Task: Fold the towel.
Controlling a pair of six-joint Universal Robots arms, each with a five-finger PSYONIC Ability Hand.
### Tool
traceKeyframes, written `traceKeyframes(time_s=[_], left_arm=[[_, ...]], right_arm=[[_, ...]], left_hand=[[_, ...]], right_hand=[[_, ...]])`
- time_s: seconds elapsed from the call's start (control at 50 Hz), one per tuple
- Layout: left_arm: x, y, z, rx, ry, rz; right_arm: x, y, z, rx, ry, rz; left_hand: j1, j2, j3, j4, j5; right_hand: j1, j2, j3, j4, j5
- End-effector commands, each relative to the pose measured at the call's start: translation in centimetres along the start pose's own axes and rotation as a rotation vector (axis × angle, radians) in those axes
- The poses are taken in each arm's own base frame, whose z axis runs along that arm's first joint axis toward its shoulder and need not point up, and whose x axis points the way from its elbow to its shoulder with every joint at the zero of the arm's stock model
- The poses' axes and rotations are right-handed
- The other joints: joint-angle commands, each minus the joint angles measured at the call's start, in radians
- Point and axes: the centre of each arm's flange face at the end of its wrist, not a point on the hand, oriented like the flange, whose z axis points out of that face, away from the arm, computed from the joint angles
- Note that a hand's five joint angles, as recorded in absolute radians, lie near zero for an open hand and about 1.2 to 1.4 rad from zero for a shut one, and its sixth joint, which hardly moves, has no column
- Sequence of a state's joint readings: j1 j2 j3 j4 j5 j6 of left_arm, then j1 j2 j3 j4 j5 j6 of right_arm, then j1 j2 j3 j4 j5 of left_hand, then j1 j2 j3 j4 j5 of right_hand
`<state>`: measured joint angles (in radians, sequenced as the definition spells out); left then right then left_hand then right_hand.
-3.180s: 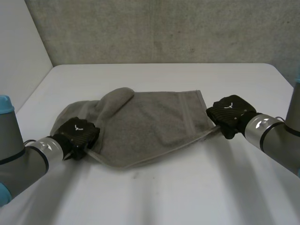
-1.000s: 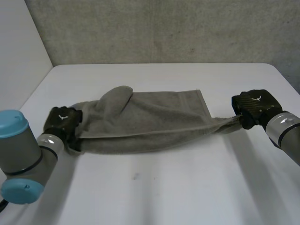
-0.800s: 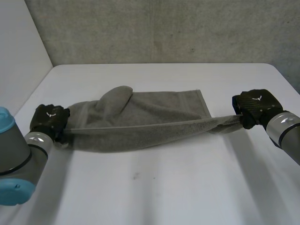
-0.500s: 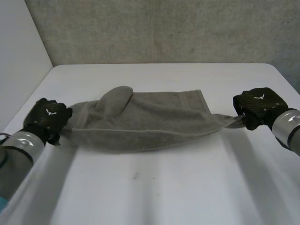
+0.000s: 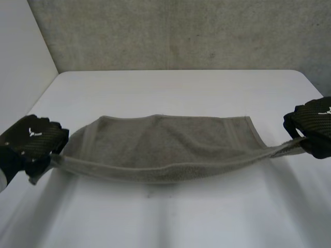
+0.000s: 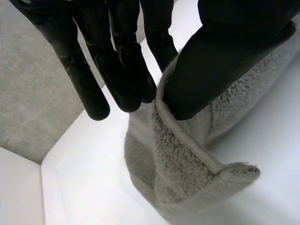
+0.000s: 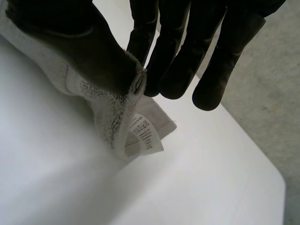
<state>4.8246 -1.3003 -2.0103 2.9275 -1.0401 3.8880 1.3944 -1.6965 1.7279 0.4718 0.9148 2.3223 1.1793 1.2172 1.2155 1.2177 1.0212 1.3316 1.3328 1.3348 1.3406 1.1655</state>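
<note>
A grey towel (image 5: 170, 147) hangs stretched between my two hands above the white table (image 5: 170, 88), its near edge taut and its far part sagging onto the table. My left hand (image 5: 31, 142) pinches the towel's near left corner (image 6: 187, 154) between thumb and fingers (image 6: 126, 79). My right hand (image 5: 314, 124) pinches the near right corner (image 7: 112, 112) the same way, and a white label (image 7: 145, 136) dangles below that corner, under the fingers (image 7: 173, 61).
A grey wall (image 5: 176, 33) stands behind the table's far edge. A white panel (image 5: 20, 62) rises at the table's left side. Bare table (image 5: 170, 217) lies in front of the towel.
Both hands have pulled apart and toward the near side, lifting the front edge. The lump on the towel's left has flattened out and the towel now spreads wide.
</note>
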Motion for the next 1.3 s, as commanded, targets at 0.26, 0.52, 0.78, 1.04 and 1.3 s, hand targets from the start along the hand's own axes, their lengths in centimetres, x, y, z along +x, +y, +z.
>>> traceKeyframes(time_s=[0.26,0.52,0.78,1.04,1.3], left_arm=[[0.4,1.7,11.4,0.014,0.066,0.027],[-1.4,1.5,21.6,0.077,-0.050,-0.056],[-2.3,2.2,25.8,0.105,-0.106,-0.043],[-1.0,2.3,27.7,0.134,-0.095,-0.031],[0.3,2.4,27.9,0.104,-0.073,-0.031]], right_arm=[[2.0,1.5,11.2,-0.104,0.026,0.011],[2.0,1.3,19.8,-0.032,0.173,0.029],[1.1,2.2,24.4,-0.009,0.221,-0.007],[1.0,3.0,26.6,0.012,0.247,-0.024],[0.5,3.1,27.6,0.021,0.269,-0.067]], left_hand=[[0.217,0.179,0.181,0.179,0.200],[0.217,0.179,0.181,0.179,0.200],[0.217,0.179,0.181,0.179,0.200],[0.217,0.179,0.181,0.179,0.200],[-1.005,-1.043,-1.041,-1.043,-1.021]], right_hand=[[0.065,0.063,0.061,0.056,0.056],[0.065,0.063,0.061,0.056,0.056],[0.065,0.063,0.061,0.056,0.056],[0.065,0.063,0.061,0.056,0.056],[-1.157,-1.158,-1.160,-1.166,-1.166]])
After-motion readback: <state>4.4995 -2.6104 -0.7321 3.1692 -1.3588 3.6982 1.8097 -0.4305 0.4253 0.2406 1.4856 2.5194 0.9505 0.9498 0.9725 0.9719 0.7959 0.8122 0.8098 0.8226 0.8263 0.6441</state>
